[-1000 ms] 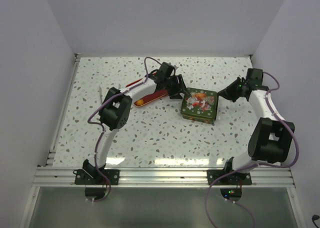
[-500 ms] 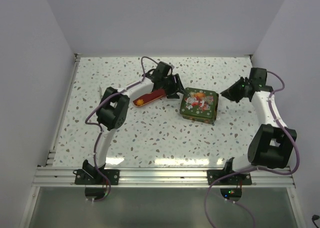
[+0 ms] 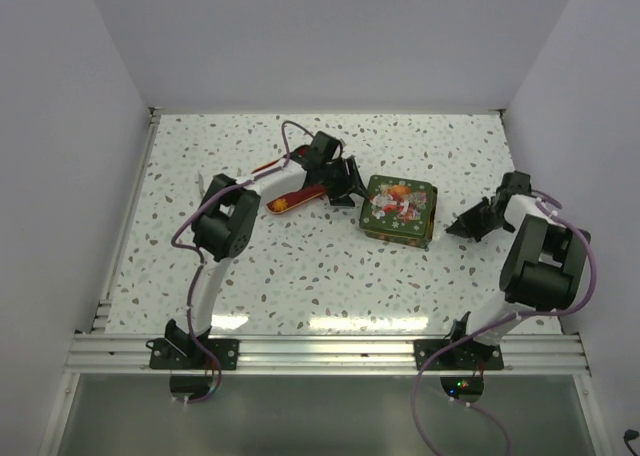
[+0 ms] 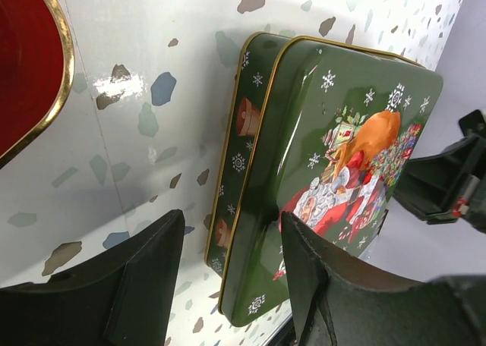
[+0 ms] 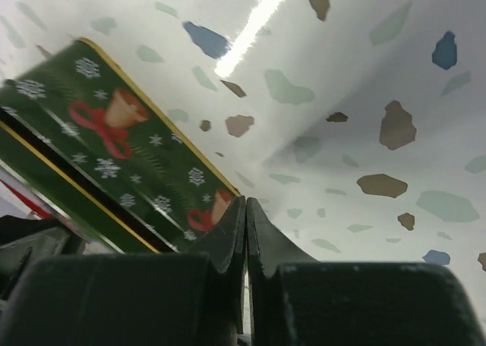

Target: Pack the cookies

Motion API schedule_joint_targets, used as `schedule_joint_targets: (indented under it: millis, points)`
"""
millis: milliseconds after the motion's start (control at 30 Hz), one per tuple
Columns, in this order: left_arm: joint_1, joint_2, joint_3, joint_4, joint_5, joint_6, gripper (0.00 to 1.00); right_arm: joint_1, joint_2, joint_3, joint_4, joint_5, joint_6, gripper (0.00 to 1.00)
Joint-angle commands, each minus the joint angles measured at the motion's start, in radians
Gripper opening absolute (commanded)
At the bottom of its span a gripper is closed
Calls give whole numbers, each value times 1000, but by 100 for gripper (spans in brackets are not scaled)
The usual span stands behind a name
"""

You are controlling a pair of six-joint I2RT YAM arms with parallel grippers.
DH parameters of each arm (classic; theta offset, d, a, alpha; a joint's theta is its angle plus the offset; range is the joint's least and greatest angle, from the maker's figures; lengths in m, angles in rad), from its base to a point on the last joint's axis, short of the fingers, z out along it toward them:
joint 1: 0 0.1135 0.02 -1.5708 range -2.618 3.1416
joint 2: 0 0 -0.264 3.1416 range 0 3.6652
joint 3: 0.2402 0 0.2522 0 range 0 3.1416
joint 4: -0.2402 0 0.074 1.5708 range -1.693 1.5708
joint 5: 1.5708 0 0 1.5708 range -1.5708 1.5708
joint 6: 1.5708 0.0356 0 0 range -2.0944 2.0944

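No cookies show in any view. A green Christmas tin [image 3: 400, 209] with its lid on sits mid-table; it also shows in the left wrist view [image 4: 334, 156] and the right wrist view [image 5: 114, 164]. A red gold-rimmed tray [image 3: 298, 196] lies to its left, and its edge is at the upper left of the left wrist view [image 4: 26, 65]. My left gripper [image 3: 350, 188] is open and empty, low at the tin's left side, with one finger [image 4: 319, 285] over the lid's corner. My right gripper [image 3: 455, 228] is shut and empty, low by the tin's right side [image 5: 244, 209].
The speckled white table [image 3: 300, 266] has white walls on three sides. An aluminium rail [image 3: 330, 351] runs along the near edge with both arm bases. My right gripper shows beyond the tin in the left wrist view [image 4: 444, 183].
My right arm has swung from behind the tin's right side toward the near edge and dropped low beside the tin. My left gripper has shifted slightly left. The tin has not moved.
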Motion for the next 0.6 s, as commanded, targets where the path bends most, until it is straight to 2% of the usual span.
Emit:
schedule_joint_targets:
  millis: [0, 267, 567]
  points:
    - [2, -56, 5, 34, 22, 28, 59, 24, 19, -57, 88, -48, 10, 0]
    - [1, -35, 33, 13, 30, 42, 59, 150, 76, -89, 185, -32, 70, 0]
    - [-13, -15, 103, -38, 32, 71, 59, 179, 112, -66, 205, -10, 99, 0]
